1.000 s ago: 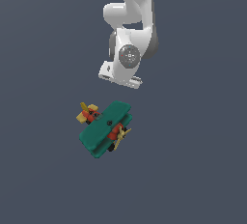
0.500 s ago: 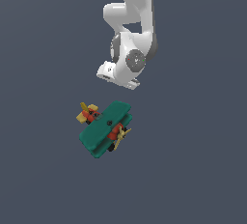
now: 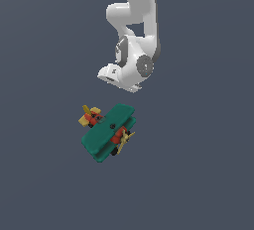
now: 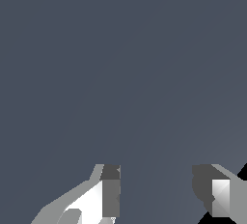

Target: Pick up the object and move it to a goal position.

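The toy plane (image 3: 109, 134) lies on the bare bench (image 3: 198, 174), just clear of the claw (image 4: 157, 189), which hangs open and empty above; it looks light, stiff and knobbly, so gripping across its stacked green wings seems safest.

The toy biplane (image 3: 110, 132) lies on the tabletop (image 3: 198, 164), low in the exterior view and a little to that view's left of centre; its tail end points to that view's left, its propeller end to that view's right; the hand (image 3: 119, 78) hangs above it in that view, apart from it; in the wrist view two fingers (image 4: 111, 189) stand apart with bare tabletop between them.
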Motion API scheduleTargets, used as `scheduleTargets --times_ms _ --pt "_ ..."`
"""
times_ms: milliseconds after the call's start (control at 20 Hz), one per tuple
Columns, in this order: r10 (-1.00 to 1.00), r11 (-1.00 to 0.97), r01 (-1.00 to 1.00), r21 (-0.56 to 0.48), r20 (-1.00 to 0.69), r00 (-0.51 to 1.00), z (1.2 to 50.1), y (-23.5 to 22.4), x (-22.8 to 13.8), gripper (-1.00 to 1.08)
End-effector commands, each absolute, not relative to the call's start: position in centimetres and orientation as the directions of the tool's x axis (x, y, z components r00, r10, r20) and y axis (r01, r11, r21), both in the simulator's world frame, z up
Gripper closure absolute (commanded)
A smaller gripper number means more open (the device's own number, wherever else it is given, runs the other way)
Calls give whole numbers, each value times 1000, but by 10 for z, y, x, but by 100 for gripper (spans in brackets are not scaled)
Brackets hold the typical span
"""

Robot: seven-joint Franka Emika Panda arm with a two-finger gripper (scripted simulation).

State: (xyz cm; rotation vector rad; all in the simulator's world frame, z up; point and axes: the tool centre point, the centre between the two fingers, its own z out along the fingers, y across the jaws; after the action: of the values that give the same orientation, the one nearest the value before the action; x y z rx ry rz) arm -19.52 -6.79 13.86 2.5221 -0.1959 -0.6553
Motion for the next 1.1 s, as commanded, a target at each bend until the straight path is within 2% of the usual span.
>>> scheduleTargets --times_ms 0,1050 --pt "-259 -835 8 551 -405 877 138 -73 -196 -20" --pt "-203 -649 119 752 -321 925 137 -107 -193 -20"
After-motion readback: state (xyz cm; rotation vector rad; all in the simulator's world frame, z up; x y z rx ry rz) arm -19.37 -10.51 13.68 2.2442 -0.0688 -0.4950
